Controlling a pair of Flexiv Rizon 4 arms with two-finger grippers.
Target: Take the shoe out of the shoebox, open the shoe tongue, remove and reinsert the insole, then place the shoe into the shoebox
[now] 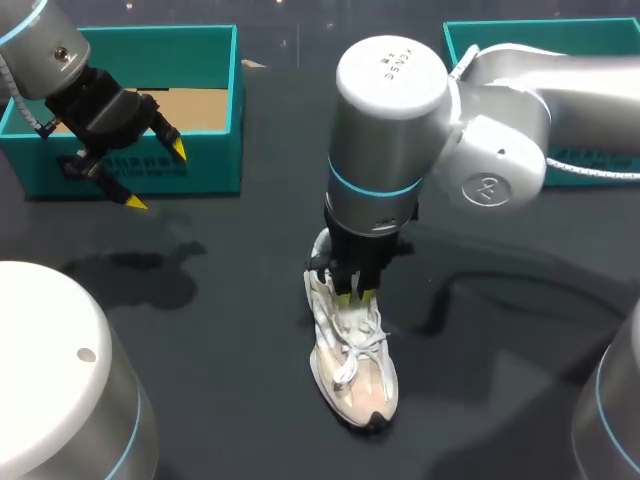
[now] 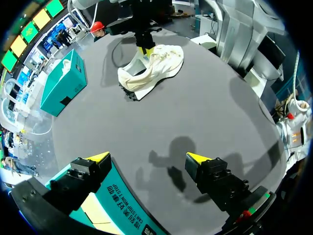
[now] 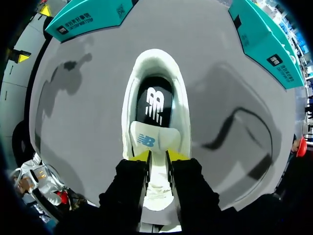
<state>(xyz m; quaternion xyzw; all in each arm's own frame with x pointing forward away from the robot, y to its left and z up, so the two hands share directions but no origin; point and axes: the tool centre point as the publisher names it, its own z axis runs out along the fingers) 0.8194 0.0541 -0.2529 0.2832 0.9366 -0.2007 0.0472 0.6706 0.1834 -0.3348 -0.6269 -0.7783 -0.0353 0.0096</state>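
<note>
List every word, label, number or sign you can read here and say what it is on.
On the shoebox: dark print, Chinese characters and "CAN'T STOP WON'T STOP".
On the teal box: dark label, too small to read.
On the shoe: white logo on the insole, blue logo on the tongue, no words.
On the right arm's joint cap: faint lettering, too blurred to read.

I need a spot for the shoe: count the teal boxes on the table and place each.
2. One teal shoebox sits at the table's far left, partly under the left gripper; the other box is at the far right, partly hidden behind the right arm. No others show.
</note>
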